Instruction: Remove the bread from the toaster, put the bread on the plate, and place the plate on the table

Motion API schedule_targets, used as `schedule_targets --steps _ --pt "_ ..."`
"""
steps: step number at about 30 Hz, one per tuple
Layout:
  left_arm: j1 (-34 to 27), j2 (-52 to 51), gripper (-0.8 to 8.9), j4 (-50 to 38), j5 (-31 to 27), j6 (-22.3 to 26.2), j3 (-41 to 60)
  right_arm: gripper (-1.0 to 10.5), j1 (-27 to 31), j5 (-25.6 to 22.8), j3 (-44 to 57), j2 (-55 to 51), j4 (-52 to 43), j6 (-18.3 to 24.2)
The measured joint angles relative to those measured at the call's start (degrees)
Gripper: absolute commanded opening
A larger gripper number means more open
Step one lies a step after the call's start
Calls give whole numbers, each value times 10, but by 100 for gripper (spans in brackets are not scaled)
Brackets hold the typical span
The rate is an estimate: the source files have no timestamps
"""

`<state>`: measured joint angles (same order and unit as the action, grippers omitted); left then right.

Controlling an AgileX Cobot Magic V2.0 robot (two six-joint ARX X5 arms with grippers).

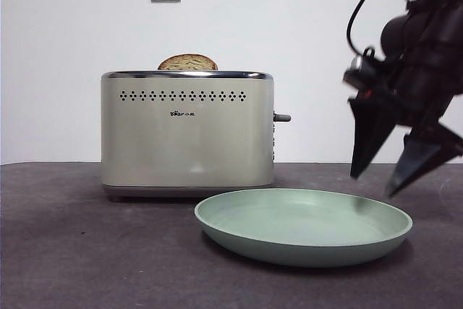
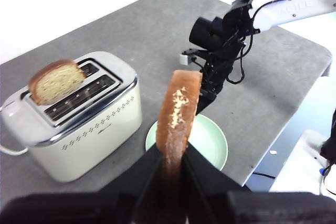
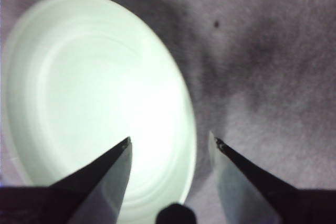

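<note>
Left wrist view, left gripper (image 2: 173,153) clamping bread (image 2: 178,111) above plate (image 2: 212,140), right gripper (image 1: 391,182) open beside rim.

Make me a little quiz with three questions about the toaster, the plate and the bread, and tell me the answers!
1. Where is the plate?
A. on top of the toaster
B. on the table in front of the toaster
C. held up in the air

2. What colour is the plate?
A. pale green
B. red
C. black

3. What is the left gripper doing?
A. it is open and holds nothing
B. it holds the plate
C. it is shut on the bread

Answers:
1 B, it lies flat on the table before the toaster.
2 A, its rim and bowl look mint green.
3 C, the slice stands pinched between its jaws, above the plate.
</note>
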<state>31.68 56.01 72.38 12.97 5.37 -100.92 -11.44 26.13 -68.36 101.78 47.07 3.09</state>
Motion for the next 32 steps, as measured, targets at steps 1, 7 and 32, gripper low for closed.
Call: schedule_targets --steps 1,7,32 --pt "0 -6 -9 8 -9 -2 0 247 -3 -6 0 8 -2 0" --pt "0 -35 -9 38 -38 -19 1 69 -6 -9 0 38 -7 2" --pt "0 90 -9 -52 126 -32 1 -14 -22 -10 1 -175 38 -10"
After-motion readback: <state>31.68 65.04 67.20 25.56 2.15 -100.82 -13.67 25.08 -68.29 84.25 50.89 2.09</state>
